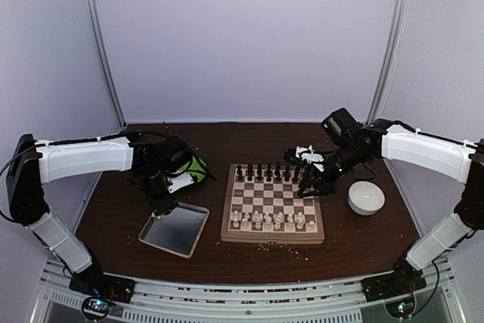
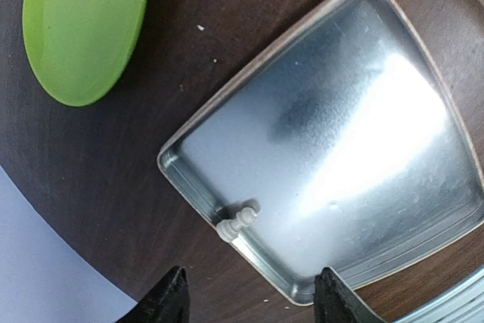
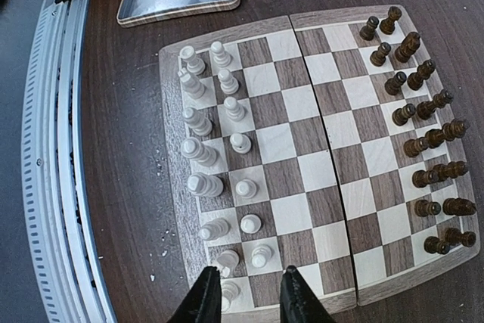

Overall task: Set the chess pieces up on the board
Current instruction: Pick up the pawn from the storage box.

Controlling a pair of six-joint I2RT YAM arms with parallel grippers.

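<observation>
A dark wooden table (image 1: 363,240) seen from above, with two white robot arms reaching in from either side. At centre lies the board (image 1: 272,203), a checkered wooden chessboard. The white pieces (image 3: 208,149) stand in two rows along its near edge, the dark pieces (image 3: 427,138) in two rows along its far edge. The inner white row seems to have an empty square at the end nearest the right gripper (image 3: 251,300). That gripper hovers high over the board, its fingers a little apart and nothing clamped between them; the last white piece stands well below the fingers. To the left of the board sits a silver metal tray (image 2: 363,111), and one lone white piece (image 2: 238,221) lies on its side against the tray's rim. The left gripper (image 2: 249,300) hangs above that rim, fingers spread wide and empty, the piece just ahead of them. A green plate (image 2: 83,24) rests beyond the tray. A white round object (image 1: 367,198) sits right of the board, and pale crumbs (image 1: 265,246) dot the table in front
</observation>
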